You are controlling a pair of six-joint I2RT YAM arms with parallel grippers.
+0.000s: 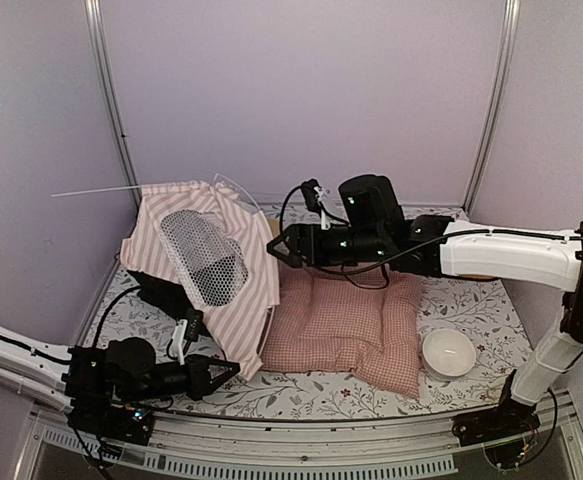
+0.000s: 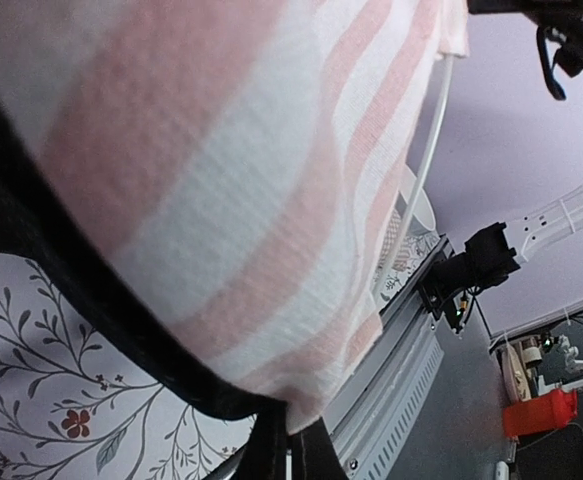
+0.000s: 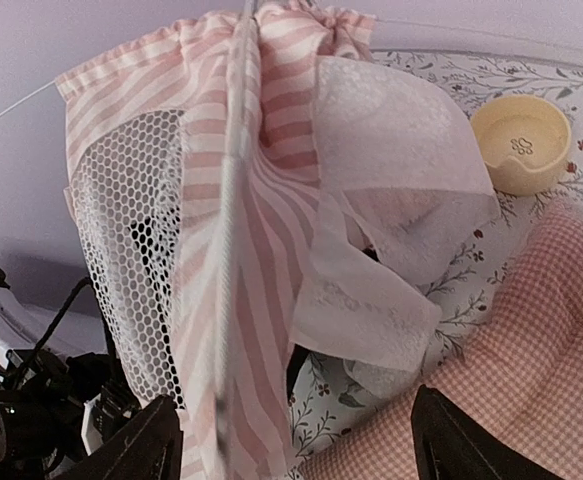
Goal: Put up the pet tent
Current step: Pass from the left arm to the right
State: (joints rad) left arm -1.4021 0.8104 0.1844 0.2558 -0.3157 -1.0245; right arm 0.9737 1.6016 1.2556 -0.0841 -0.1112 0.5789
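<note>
The pet tent (image 1: 206, 265), pink-and-white striped with an oval mesh window, stands half raised and leaning at the left of the table. A thin white pole (image 1: 96, 190) sticks out to the left at its top. My left gripper (image 1: 231, 368) is low at the tent's near bottom corner. In the left wrist view it (image 2: 293, 440) is shut on the striped fabric (image 2: 231, 180) by its black hem. My right gripper (image 1: 274, 245) is open and empty beside the tent's right edge. In the right wrist view it (image 3: 306, 450) faces the tent (image 3: 271, 230), its sheer white curtain (image 3: 391, 210) and a pole (image 3: 233, 200).
A pink checked cushion (image 1: 351, 320) lies mid-table under the right arm and shows in the right wrist view (image 3: 541, 340). A white bowl (image 1: 448, 352) sits at its right. A cream bowl (image 3: 521, 143) stands farther back. A floral cloth (image 1: 301, 392) covers the table; a metal rail runs along the near edge.
</note>
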